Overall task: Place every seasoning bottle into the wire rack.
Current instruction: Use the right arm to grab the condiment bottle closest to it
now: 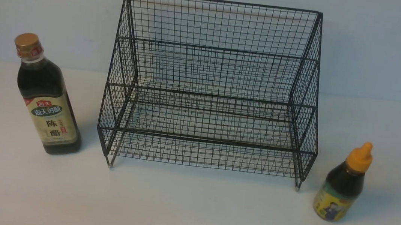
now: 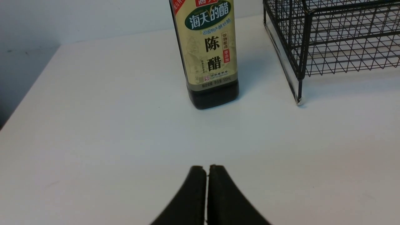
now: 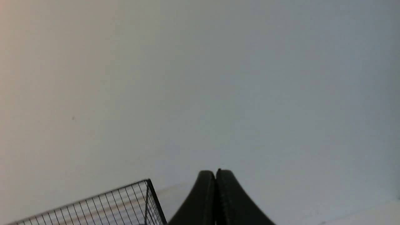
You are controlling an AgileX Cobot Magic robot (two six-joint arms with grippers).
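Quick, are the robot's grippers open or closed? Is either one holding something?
Left gripper: closed, holding nothing.
Right gripper: closed, holding nothing.

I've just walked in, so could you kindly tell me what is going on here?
Nothing is being handled yet. The tall bottle stands on the table left of the wire rack, the short bottle right of it, neither inside. The left tool and the right tool are both shut, holding nothing.

rack [image 1: 210, 94]: black wire mesh | table [image 1: 189, 209]: smooth matt white
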